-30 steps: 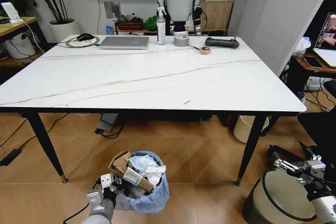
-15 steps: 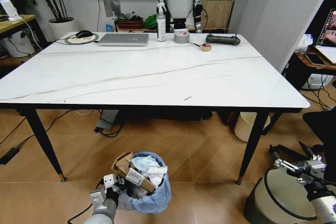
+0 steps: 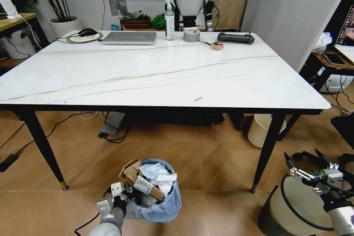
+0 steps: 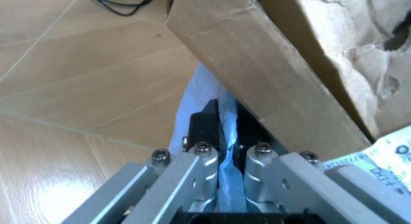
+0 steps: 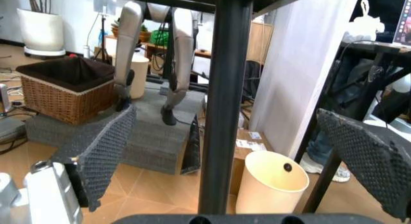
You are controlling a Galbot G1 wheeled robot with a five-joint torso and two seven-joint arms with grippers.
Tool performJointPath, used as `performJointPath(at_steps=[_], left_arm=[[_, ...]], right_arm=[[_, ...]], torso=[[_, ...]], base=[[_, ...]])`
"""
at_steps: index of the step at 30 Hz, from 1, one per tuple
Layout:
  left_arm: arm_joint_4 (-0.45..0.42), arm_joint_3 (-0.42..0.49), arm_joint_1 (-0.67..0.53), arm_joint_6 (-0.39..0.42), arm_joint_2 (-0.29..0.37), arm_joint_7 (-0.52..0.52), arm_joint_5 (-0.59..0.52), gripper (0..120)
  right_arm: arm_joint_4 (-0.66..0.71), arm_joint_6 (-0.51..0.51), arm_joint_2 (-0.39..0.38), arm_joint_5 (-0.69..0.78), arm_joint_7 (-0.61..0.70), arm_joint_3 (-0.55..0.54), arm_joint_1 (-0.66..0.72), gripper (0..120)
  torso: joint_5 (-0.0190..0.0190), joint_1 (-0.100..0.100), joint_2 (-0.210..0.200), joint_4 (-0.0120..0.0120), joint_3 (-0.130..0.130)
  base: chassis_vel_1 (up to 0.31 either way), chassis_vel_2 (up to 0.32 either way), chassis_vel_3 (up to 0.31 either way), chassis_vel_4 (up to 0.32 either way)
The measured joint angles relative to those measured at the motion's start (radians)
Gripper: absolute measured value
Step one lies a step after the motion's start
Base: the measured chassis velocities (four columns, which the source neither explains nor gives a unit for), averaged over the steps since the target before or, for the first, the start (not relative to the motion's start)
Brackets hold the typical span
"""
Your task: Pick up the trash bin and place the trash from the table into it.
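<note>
The trash bin, lined with a crinkly light-blue bag, stands on the wood floor in front of the table. It holds the trash: a torn cardboard box and white papers. My left gripper is at the bin's left rim. In the left wrist view that gripper is shut on the blue bag rim, right beside the cardboard box. My right gripper hangs low at the right, open with nothing between its fingers.
A larger dark round bin sits under my right gripper. A cream bin stands behind the table's right front leg. On the table's far side are a laptop, a tape roll and a black controller.
The whole head view has shifted slightly, so the camera has moved. My left gripper stays clamped on the bin's rim, and the right gripper holds its place.
</note>
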Motion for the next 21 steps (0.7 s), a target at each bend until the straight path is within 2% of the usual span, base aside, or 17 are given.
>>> performJointPath(at_steps=[21], left_arm=[[0.039, 0.016, -0.033, -0.001, -0.004, 0.019, -0.012, 0]], right_arm=[[0.000, 0.000, 0.000, 0.000, 0.000, 0.000, 0.000, 100]], torso=[[0.0000, -0.032, -0.084, 0.0000, -0.052]], base=[[0.000, 0.000, 0.000, 0.000]])
